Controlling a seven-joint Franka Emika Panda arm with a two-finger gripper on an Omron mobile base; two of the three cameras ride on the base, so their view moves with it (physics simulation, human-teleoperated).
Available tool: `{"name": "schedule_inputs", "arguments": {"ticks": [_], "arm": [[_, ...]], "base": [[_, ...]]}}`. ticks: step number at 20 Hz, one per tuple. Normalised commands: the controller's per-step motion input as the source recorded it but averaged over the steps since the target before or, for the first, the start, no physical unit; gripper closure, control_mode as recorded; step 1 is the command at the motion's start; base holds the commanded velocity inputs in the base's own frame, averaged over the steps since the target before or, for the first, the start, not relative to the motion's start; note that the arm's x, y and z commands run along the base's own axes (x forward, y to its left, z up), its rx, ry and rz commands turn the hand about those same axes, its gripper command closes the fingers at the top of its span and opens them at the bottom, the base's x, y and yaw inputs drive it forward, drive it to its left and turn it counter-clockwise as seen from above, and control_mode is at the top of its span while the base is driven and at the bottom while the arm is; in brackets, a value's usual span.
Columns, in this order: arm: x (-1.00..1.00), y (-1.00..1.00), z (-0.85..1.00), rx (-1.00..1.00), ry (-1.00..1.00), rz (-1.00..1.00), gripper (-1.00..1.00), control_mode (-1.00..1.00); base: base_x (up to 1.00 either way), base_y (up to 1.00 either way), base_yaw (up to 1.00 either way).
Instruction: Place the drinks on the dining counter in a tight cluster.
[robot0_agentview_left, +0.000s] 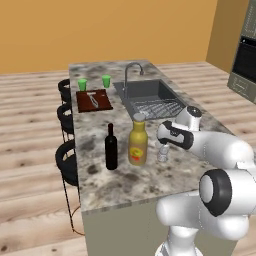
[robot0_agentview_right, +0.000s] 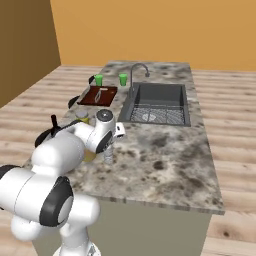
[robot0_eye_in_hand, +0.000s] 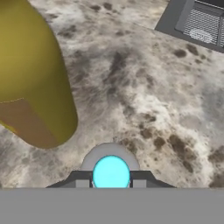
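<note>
On the speckled dining counter (robot0_agentview_left: 115, 182) stand a slim black wine bottle (robot0_agentview_left: 111, 148) and, right of it, a fat yellow juice bottle (robot0_agentview_left: 138, 143). A small clear water bottle (robot0_agentview_left: 162, 153) stands upright a short gap to the right of the juice bottle. My gripper (robot0_agentview_left: 163, 144) reaches down over its top and is shut on it. In the hand view the blue cap (robot0_eye_in_hand: 111, 173) sits between my dark fingertips (robot0_eye_in_hand: 82, 182), with the juice bottle (robot0_eye_in_hand: 35, 78) looming at the left. From the right, the water bottle (robot0_agentview_right: 108, 156) hangs below my gripper (robot0_agentview_right: 110, 146); the arm hides most of the juice bottle.
Two small green cups (robot0_agentview_left: 82, 84) (robot0_agentview_left: 106, 80) and a dark red cutting board (robot0_agentview_left: 93, 100) sit at the counter's far left. An inset sink (robot0_agentview_left: 150, 98) with a faucet (robot0_agentview_left: 133, 70) lies behind the bottles. Black stools (robot0_agentview_left: 67, 161) line the left side.
</note>
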Motion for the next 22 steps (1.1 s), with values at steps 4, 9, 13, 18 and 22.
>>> {"name": "schedule_inputs", "arguments": {"ticks": [4,9,13,18,22], "arm": [[0.17,0.0,0.0,0.0,-0.01,0.0,1.0,-1.0],[0.01,0.0,-0.09,0.0,-0.01,0.0,1.0,-1.0],[0.0,0.0,-0.25,0.0,-0.04,0.0,1.0,-1.0],[0.0,0.0,-0.1,0.0,-0.02,0.0,1.0,-1.0],[0.0,0.0,0.0,0.0,0.0,0.0,1.0,-1.0]], "base": [[0.0,0.0,0.0],[0.0,0.0,0.0],[0.0,0.0,0.0],[0.0,0.0,0.0],[0.0,0.0,0.0]]}}
